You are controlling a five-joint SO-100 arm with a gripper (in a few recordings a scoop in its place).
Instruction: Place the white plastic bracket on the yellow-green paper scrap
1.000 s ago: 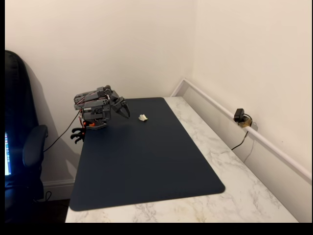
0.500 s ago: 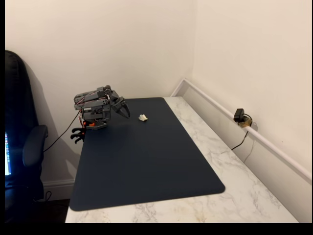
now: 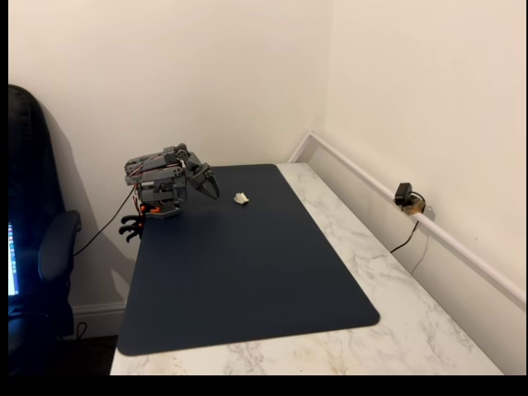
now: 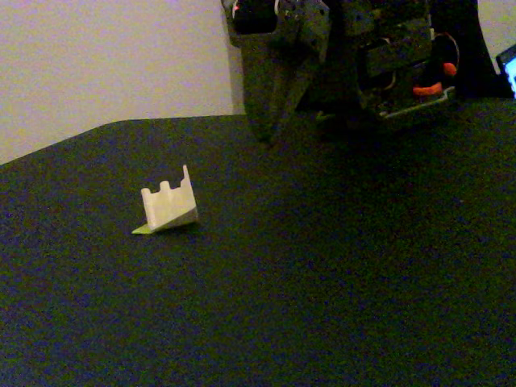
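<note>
Surface: dark mat (image 3: 247, 272) on a marble table (image 3: 388, 272), pale walls behind; we see the arm folded at the mat's far left corner in the wide fixed view.

Gripper: the gripper (image 3: 213, 189) hangs tip-down, a little above the mat. Its fingers look drawn together to a point in both fixed views (image 4: 274, 121), with nothing between them; we cannot rule out a slight gap.

Bracket from the gripper: the white plastic bracket (image 3: 241, 198) lies near the gripper's tip, to its right and slightly towards the camera in the wide fixed view. In the low fixed view the white plastic bracket (image 4: 168, 206) lies left of and nearer than the tip. Apart, not touching.

Paper from the gripper: the yellow-green paper scrap (image 4: 143, 229) lies the same way off as the bracket. We see it as a thin sliver showing at the bracket's lower left edge, so the bracket seems to rest on it, or at least against it.

Bracket's pose: toothed edge up, one flat sloped face towards the low camera. Its longer side runs roughly across that view.

Our judgement: bracket already looks set on the scrap and the gripper stands clear of it. Any further move would turn on that short gap between tip and bracket; a careless sweep along it could knock the piece off the paper.
</note>
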